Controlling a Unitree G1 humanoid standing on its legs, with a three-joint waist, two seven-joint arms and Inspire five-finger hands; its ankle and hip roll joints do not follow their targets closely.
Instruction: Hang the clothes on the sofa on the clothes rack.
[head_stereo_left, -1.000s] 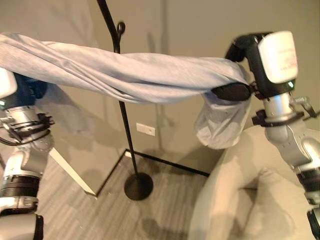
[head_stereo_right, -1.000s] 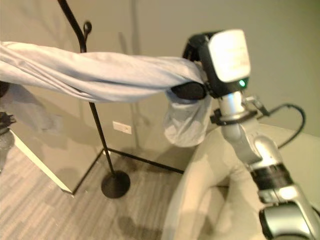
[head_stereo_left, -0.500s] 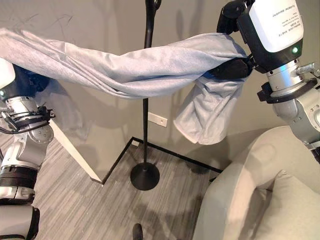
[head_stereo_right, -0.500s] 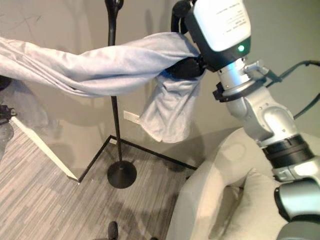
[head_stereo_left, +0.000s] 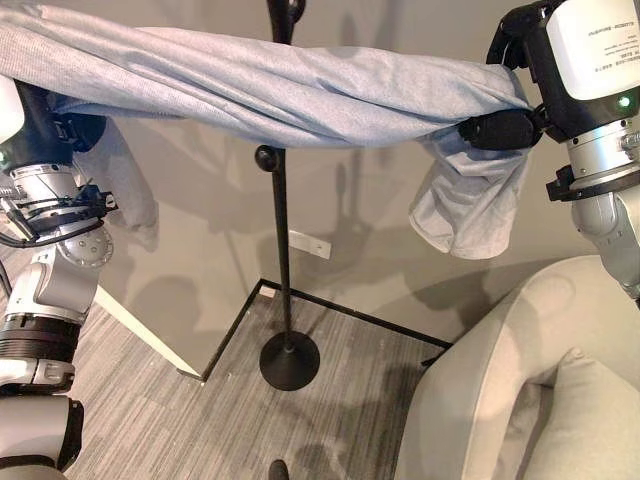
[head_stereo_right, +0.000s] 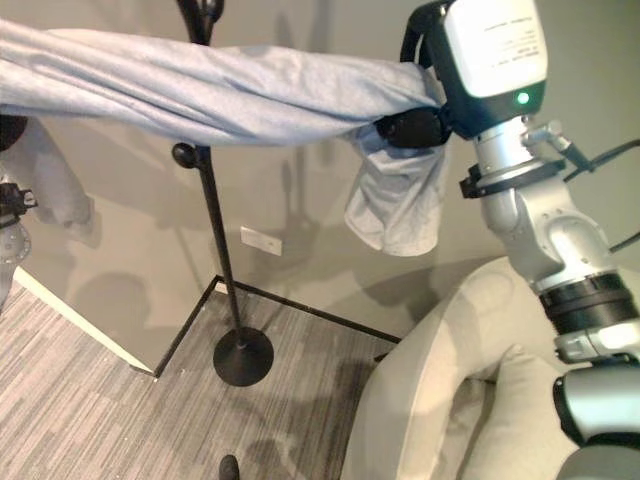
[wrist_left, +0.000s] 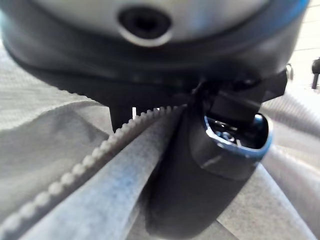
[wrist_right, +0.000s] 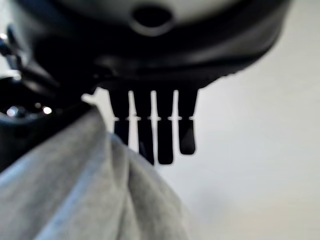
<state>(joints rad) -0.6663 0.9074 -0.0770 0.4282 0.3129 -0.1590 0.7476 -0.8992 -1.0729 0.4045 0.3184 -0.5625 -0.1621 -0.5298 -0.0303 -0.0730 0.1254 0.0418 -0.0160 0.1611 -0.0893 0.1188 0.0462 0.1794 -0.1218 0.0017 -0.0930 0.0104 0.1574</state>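
A light grey-blue zip garment (head_stereo_left: 300, 95) is stretched high between both hands, crossing in front of the black clothes rack pole (head_stereo_left: 281, 250). My left hand (head_stereo_left: 45, 130) holds its left end; in the left wrist view the thumb (wrist_left: 220, 150) pinches the cloth beside the zipper (wrist_left: 100, 150). My right hand (head_stereo_left: 497, 130) is shut on the right end, and a loose flap (head_stereo_left: 470, 200) hangs below it. In the right wrist view the fingers (wrist_right: 155, 130) show beside the cloth (wrist_right: 75, 190). The rack's top (head_stereo_left: 283, 10) pokes above the garment, and a side knob (head_stereo_left: 266, 157) shows just under it.
The rack's round base (head_stereo_left: 289, 361) stands on grey flooring near a wall corner. A beige sofa (head_stereo_left: 500, 370) with a cushion (head_stereo_left: 590, 420) fills the lower right. A white skirting board (head_stereo_left: 140, 330) runs along the wall at the left, and a black floor frame (head_stereo_left: 350, 318) runs behind the base.
The whole picture has shifted. The garment is pulled straighter and sits higher across the pole. My right hand is further to the right of the pole.
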